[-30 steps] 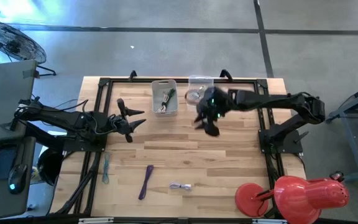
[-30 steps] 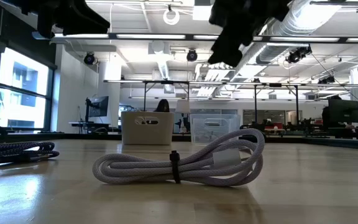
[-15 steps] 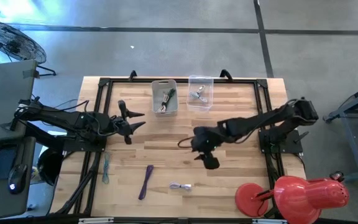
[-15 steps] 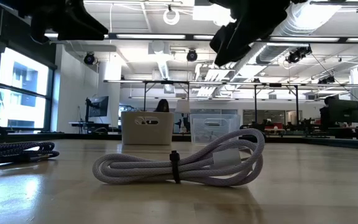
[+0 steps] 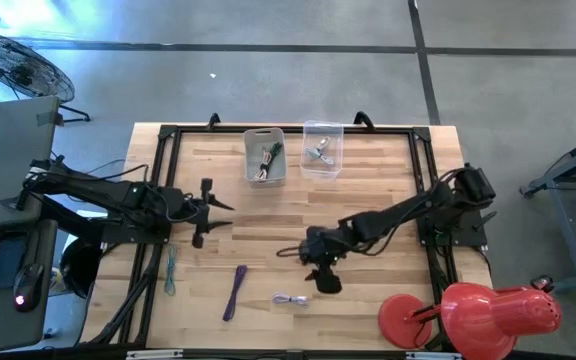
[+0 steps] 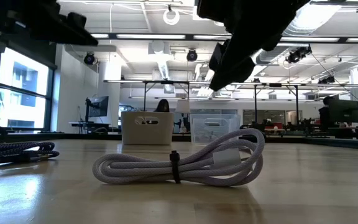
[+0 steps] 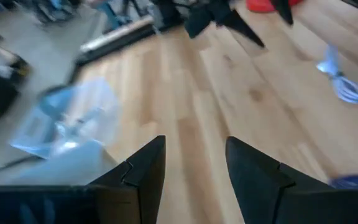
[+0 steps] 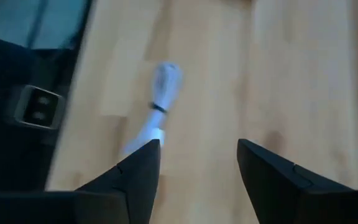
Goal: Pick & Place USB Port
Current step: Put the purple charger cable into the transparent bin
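A white coiled USB cable (image 5: pixel 290 299) lies flat on the wooden table near its front edge; it fills the middle of the low view (image 6: pixel 179 163). My right gripper (image 5: pixel 308 268) is open and empty above the table, just far and right of the cable, which shows beyond its fingers in the right wrist view (image 8: pixel 160 102). My left gripper (image 5: pixel 213 212) is open and empty over the table's left part (image 7: pixel 194 146). A clear bin (image 5: pixel 321 148) and a white bin (image 5: pixel 265 157) stand at the far edge, each with small items in it.
A purple cable (image 5: pixel 235 291) lies left of the white cable, and a thin teal cable (image 5: pixel 170 272) lies by the left frame rail. A dark braided cable shows at the left of the low view (image 6: pixel 17 151). A red lamp (image 5: pixel 478 312) stands at the near right corner.
My right gripper has travelled from beside the clear bin at the far edge toward the near edge and a little left, ending close to the white cable, still open. My left gripper has shifted slightly toward the near edge. The cables have not moved.
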{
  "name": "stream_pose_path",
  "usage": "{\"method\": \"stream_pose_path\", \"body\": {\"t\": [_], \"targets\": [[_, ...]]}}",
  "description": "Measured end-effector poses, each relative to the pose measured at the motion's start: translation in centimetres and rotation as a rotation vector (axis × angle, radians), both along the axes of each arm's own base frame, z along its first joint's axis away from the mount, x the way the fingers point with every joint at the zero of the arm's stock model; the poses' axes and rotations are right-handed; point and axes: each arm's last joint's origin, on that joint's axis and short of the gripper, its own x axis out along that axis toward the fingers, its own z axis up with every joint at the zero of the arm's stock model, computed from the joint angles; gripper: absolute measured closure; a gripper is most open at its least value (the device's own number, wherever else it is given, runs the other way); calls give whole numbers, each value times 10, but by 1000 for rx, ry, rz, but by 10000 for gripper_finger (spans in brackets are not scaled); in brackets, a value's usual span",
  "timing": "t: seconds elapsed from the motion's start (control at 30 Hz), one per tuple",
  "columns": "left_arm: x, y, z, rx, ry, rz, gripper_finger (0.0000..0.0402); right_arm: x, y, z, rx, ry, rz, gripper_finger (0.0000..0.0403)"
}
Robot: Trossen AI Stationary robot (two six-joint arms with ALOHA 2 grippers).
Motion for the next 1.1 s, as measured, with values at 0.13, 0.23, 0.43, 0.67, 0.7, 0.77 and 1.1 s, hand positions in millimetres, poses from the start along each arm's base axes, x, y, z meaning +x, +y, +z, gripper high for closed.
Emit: {"method": "stream_pose_path", "body": {"t": [0.13, 0.23, 0.43, 0.67, 0.7, 0.77, 1.1], "targets": [[-1, -1, -14, -85, 38, 2, 238, 0, 23, -2, 27, -52, 64, 196], [-1, -1, -24, -136, 42, -2, 238, -4, 40, -2, 34, -63, 72, 196], [3, -5, -33, -203, -45, -98, 238, -13, 64, -8, 2, -52, 17, 196], [11, -11, -34, -239, -84, -196, 238, -14, 77, -25, -40, -37, -14, 196], [13, -12, -35, -240, -86, -201, 238, -13, 77, -28, -42, -31, -25, 196], [14, -14, -36, -237, -79, -210, 238, -11, 77, -35, -49, -13, -52, 196], [17, -23, -40, -217, -60, -215, 238, -5, 75, -55, -82, 13, -78, 196]]}}
